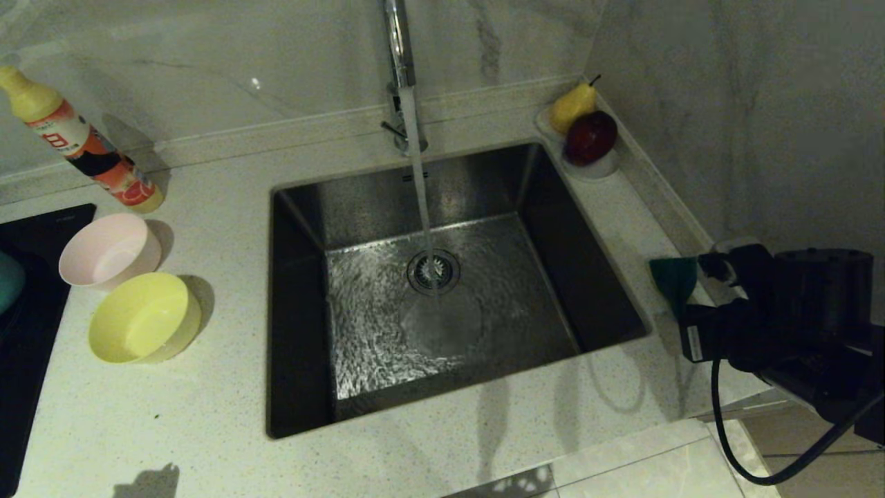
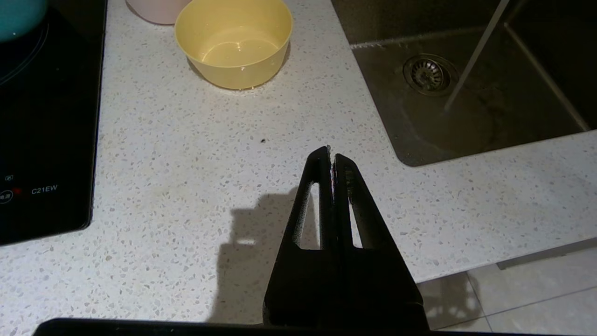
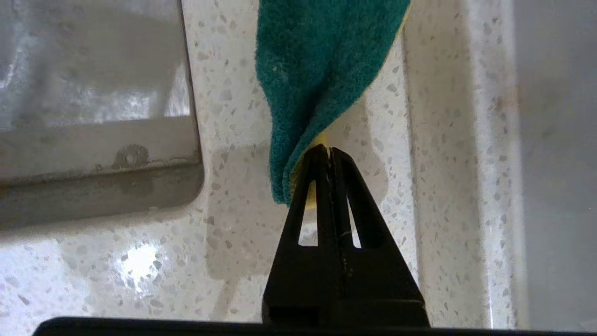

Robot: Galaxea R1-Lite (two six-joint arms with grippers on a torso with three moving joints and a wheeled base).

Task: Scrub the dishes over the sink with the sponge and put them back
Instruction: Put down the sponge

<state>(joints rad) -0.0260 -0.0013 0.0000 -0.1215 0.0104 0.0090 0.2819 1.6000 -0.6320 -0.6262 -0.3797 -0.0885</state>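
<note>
- Right gripper [image 3: 330,150] is pinched tight on one edge of the sponge [image 3: 322,70]; it hangs above the worktop right of the sink [image 1: 304,207], so the sponge is lifted, not lying flat.
- Sponge's long axis runs on from the fingertips, away from the wrist; the soft pad folds in the grip, coarse dark green scouring face outward, yellow foam just peeping at the pinch.
- Bowls sit across the sink from it, on the left-hand worktop: yellow bowl [image 1: 144,318] nearer the front, pale pink bowl [image 1: 109,250] touching it behind. Smooth round plastic, open side up.
- Left gripper [image 2: 332,156] is closed on nothing, over bare speckled stone left of the sink; judged the nearer arm for the bowls.
- Sink: square brushed steel, round strainer [image 1: 433,271] at centre, tap water [image 1: 419,180] running onto it.
</note>
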